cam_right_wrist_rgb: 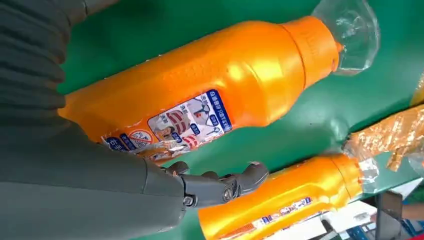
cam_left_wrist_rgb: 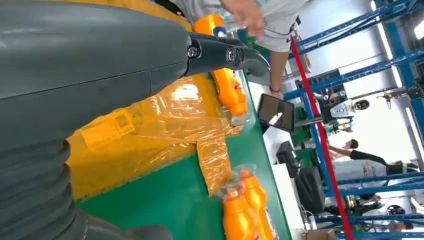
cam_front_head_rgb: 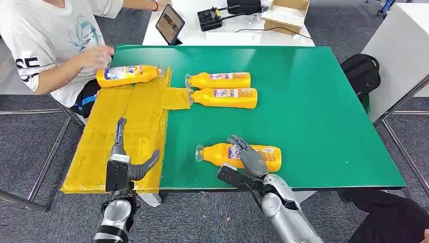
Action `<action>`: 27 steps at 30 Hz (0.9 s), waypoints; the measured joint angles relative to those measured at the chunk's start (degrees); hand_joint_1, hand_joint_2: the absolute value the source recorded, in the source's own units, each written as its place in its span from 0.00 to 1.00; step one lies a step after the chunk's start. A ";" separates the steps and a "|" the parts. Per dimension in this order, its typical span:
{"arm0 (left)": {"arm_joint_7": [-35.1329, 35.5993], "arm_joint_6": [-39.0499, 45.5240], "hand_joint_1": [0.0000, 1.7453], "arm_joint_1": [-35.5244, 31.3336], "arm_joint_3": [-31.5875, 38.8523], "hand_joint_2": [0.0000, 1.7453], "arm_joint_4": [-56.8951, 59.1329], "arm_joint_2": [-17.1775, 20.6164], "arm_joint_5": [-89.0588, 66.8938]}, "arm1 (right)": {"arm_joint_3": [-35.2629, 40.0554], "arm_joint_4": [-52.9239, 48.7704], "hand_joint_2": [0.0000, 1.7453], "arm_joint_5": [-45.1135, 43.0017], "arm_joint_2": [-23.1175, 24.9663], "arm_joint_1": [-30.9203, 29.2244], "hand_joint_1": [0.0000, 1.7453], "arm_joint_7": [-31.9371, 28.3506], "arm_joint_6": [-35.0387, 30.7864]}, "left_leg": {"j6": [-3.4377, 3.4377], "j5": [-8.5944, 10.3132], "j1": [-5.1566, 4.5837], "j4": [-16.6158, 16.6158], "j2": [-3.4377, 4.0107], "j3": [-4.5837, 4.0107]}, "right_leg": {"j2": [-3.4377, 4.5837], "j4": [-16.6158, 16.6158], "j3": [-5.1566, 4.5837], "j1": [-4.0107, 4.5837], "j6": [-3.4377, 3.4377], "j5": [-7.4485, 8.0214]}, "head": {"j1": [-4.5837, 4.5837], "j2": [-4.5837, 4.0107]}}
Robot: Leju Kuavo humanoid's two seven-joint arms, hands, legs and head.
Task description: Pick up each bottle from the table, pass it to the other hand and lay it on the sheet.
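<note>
Surface: green table (cam_front_head_rgb: 313, 101), yellow sheet (cam_front_head_rgb: 126, 126) at its left.
Bottle (cam_front_head_rgb: 238, 155): lying under the right hand (cam_front_head_rgb: 249, 158).
Right hand: fingers draped over it, grasp not discernible.
Left hand (cam_front_head_rgb: 126, 162): spread, held above the sheet.

Left hand (cam_front_head_rgb: 124, 161) at seven o'clock, fingers apart, holding nothing. Right hand (cam_front_head_rgb: 249, 154) at five o'clock, fingers spread.

The orange plastic bottle (cam_right_wrist_rgb: 200, 90) lying nearest on the green worktop carries a blue-edged label (cam_right_wrist_rgb: 175, 122) with small pictures and a red round prohibition sign, but its print is too fine to read. The other orange bottles' labels (cam_front_head_rgb: 230, 93) are blurred as well. On the white T-shirt (cam_front_head_rgb: 35, 35) of the person beside the worktop, large dark letters look like "SE", cut off by folds.
</note>
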 measured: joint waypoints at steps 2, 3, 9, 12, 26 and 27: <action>0.09 -0.39 0.00 -0.01 0.00 1.00 0.35 0.00 0.09 | 0.24 0.76 1.00 0.39 -0.37 -0.72 0.00 0.76 -0.06 | 0.00 0.00 0.00 0.00 0.00 0.00 | 0.00 0.00 0.00 0.00 0.00 0.00 | 0.00 0.00; 0.17 -0.63 0.00 -0.01 0.00 1.00 0.53 0.00 0.17 | 0.28 1.13 1.00 0.52 -0.57 -1.03 0.00 1.07 -0.06 | 0.00 0.00 0.00 0.00 0.00 0.00 | 0.00 0.00 0.01 0.00 0.00 0.01 | 0.00 0.00; 0.37 -0.13 0.00 -0.03 0.11 1.00 1.62 0.00 0.39 | 0.31 2.27 1.00 1.97 -1.42 -2.13 0.00 2.47 -0.44 | 0.01 0.01 0.00 0.00 0.00 0.01 | 0.00 0.00 0.02 0.00 0.01 0.01 | 0.00 0.00; 0.37 -0.02 0.00 -0.07 0.22 1.00 2.52 0.09 0.07 | 0.31 2.27 1.00 2.64 -1.92 -2.42 0.00 2.82 -0.85 | 0.01 0.01 0.00 0.00 -0.01 0.01 | 0.00 0.00 0.02 0.00 0.01 0.01 | 0.00 0.00; 0.11 -0.48 0.00 -0.28 1.40 1.00 5.71 0.26 -0.09 | 0.41 2.29 1.00 1.90 -5.09 -3.58 0.00 4.06 3.34 | 0.01 0.01 0.00 0.00 -0.01 0.04 | 0.00 0.00 0.04 0.00 0.01 0.02 | -0.02 0.00; 0.11 -0.48 0.00 -0.29 1.46 1.00 5.77 0.26 -0.09 | 0.61 2.34 1.00 1.88 -5.31 -3.68 0.00 4.33 3.61 | 0.01 0.01 0.00 0.00 0.00 0.04 | 0.00 0.00 0.05 0.00 0.01 0.02 | -0.02 0.00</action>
